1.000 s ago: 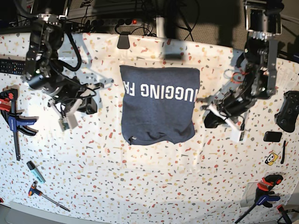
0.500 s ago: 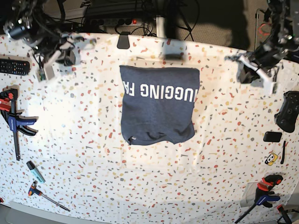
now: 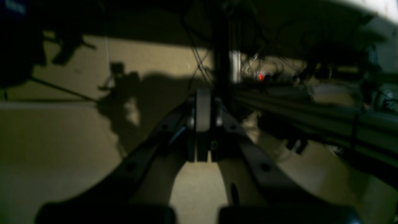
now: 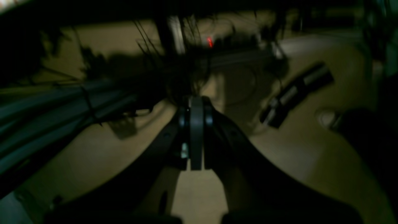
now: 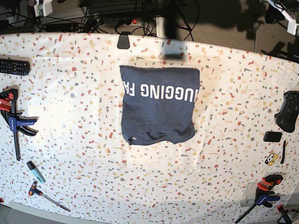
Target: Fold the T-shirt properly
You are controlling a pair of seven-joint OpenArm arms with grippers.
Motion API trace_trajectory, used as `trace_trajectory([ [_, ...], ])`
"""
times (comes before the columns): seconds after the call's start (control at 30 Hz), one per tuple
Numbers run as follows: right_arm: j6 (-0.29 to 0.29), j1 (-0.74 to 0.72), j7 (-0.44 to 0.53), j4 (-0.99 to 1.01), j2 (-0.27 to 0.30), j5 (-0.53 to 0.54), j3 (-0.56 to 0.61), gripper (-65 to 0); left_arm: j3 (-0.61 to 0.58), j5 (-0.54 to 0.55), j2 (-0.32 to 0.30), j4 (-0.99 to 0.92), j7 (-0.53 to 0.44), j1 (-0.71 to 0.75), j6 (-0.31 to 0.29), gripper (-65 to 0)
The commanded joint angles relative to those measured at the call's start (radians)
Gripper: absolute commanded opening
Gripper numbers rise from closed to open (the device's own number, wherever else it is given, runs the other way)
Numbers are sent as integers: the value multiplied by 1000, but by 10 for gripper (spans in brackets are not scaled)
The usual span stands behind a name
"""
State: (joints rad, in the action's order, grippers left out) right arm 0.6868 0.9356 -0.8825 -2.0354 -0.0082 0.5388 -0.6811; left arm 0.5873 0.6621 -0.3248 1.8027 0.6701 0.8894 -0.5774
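Observation:
The T-shirt point(image 5: 158, 104) lies folded into a compact navy rectangle in the middle of the speckled table point(image 5: 84, 121), white lettering facing up and upside down along its far part. Both arms are pulled back beyond the table's far edge. Only a white bit of the right arm point(image 5: 43, 6) shows at the top left, and a bit of the left arm point(image 5: 285, 19) at the top right. In the wrist views my left gripper point(image 3: 202, 102) and right gripper point(image 4: 196, 109) are shut with nothing between the fingers, pointing at dim floor and cables.
A remote point(image 5: 14, 66) and orange-blue clamps point(image 5: 14, 122) lie at the left edge, a marker point(image 5: 35, 171) and a hex key point(image 5: 44, 195) at the near left. A game controller point(image 5: 287, 111) and another clamp point(image 5: 264, 195) sit on the right. A black clip point(image 5: 123, 41) sits at the far edge.
Both arms have risen from beside the T-shirt and swung back past the table's far corners, almost out of the base view. The T-shirt has not moved.

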Motion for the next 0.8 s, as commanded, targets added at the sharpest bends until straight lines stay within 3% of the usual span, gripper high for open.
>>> trace_trajectory([
  [0.0, 11, 10, 18, 0, -12, -19, -5, -650, 6, 12, -3, -9, -16, 17, -2, -650],
  [0.1, 11, 9, 26, 81, -36, -54, -5, -650, 5, 8, 24, -106, -43, 4, -58, -650],
  [0.23, 11, -24, 116, 286, -21, -102, 3, -650, -32, -43, 45, -319, -106, -60, -90, -650],
  [0.4, 11, -160, 215, 649, 90, -245, 87, -650, -161, -202, 47, -649, -259, -190, -89, -650],
  [0.57, 11, -322, 319, 1027, 215, -306, 220, -650, -298, -266, 53, -967, -344, -357, -83, -650],
  [0.63, -23, -387, 398, 1162, 253, -335, 279, -650, -332, -324, 75, -1074, -350, -431, -21, -650],
  [0.77, -160, -519, 489, 1375, 286, -391, 402, -650, -368, -451, 145, -1250, -413, -556, 146, -650],
])
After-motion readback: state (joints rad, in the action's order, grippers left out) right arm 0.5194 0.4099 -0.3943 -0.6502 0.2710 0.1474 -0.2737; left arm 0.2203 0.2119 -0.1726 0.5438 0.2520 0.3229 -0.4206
